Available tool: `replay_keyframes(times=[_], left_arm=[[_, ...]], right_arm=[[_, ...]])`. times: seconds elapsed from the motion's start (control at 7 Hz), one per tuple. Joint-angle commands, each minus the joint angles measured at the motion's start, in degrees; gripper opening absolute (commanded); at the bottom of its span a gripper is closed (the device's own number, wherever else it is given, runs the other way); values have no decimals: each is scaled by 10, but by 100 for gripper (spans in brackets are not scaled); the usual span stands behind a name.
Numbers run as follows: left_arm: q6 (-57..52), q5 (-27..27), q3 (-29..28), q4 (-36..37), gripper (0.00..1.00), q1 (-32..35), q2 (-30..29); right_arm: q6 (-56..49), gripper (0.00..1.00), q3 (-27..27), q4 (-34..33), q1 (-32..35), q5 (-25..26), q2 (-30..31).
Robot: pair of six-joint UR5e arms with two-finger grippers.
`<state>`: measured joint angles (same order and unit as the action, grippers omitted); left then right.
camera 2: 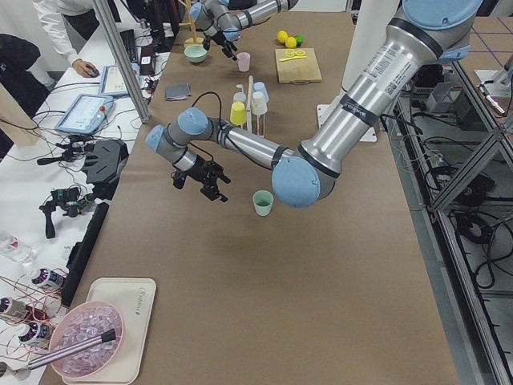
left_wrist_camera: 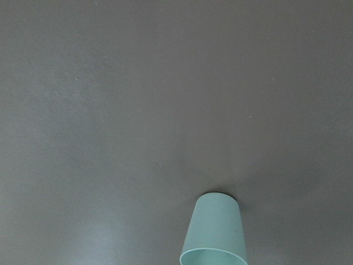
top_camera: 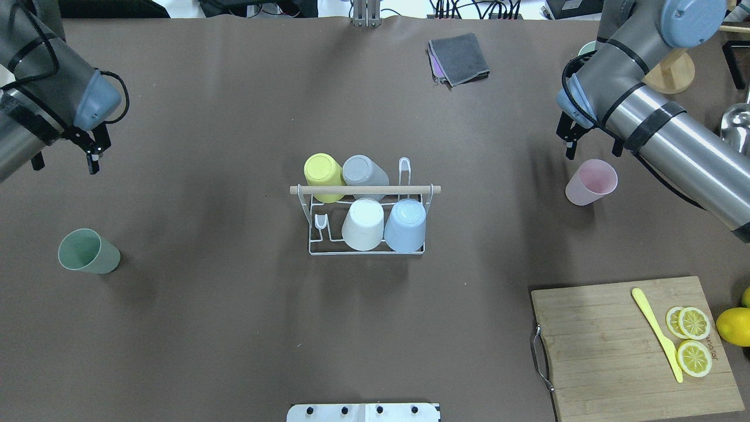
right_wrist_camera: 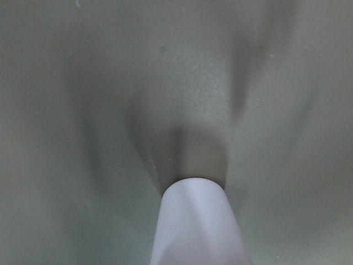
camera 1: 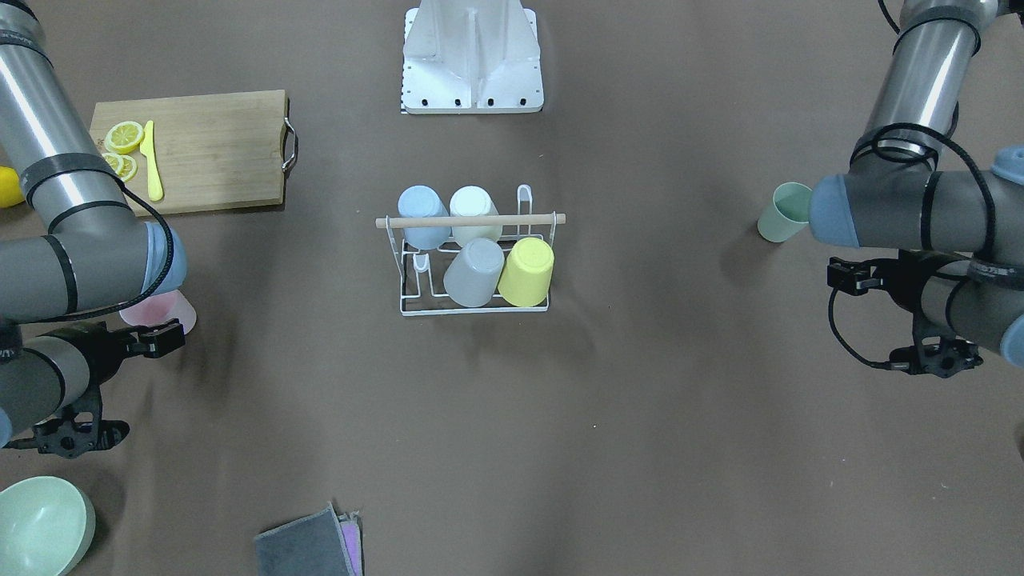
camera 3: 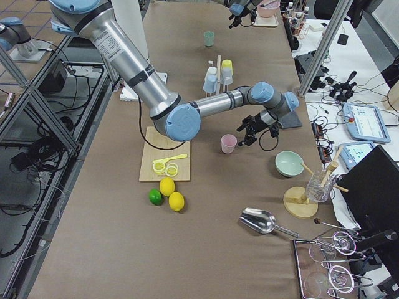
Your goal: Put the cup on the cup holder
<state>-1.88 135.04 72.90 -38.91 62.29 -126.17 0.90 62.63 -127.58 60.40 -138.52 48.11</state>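
The white wire cup holder [top_camera: 366,190] with a wooden rod stands mid-table and holds upside-down yellow [top_camera: 323,173], grey [top_camera: 364,171], white [top_camera: 363,224] and blue [top_camera: 405,225] cups. A green cup [top_camera: 88,252] stands upright at my left and shows in the left wrist view [left_wrist_camera: 215,234]. A pink cup [top_camera: 592,183] stands upright at my right and shows in the right wrist view [right_wrist_camera: 197,226]. My left gripper [top_camera: 65,159] is open and empty, raised well beyond the green cup. My right gripper [top_camera: 592,147] is open and empty, raised just beyond the pink cup.
A wooden cutting board [top_camera: 609,346] with lemon slices [top_camera: 693,322] and a yellow knife [top_camera: 656,331] lies near right. A whole lemon [top_camera: 733,326] sits beside it. Folded cloths [top_camera: 460,57] lie far centre. A green bowl [camera 1: 40,524] sits at the far right.
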Motion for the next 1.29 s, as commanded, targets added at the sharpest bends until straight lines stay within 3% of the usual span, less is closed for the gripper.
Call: replay_keyframes(times=[0.0,1.14], left_arm=[[-9,2,1,1,98,-31,15],[-16,4,0,-12,98,-129,72]], right_arm=[[-17,99,-4,0,-3,0,4],[-26,98,-53,4,-17,-18,6]])
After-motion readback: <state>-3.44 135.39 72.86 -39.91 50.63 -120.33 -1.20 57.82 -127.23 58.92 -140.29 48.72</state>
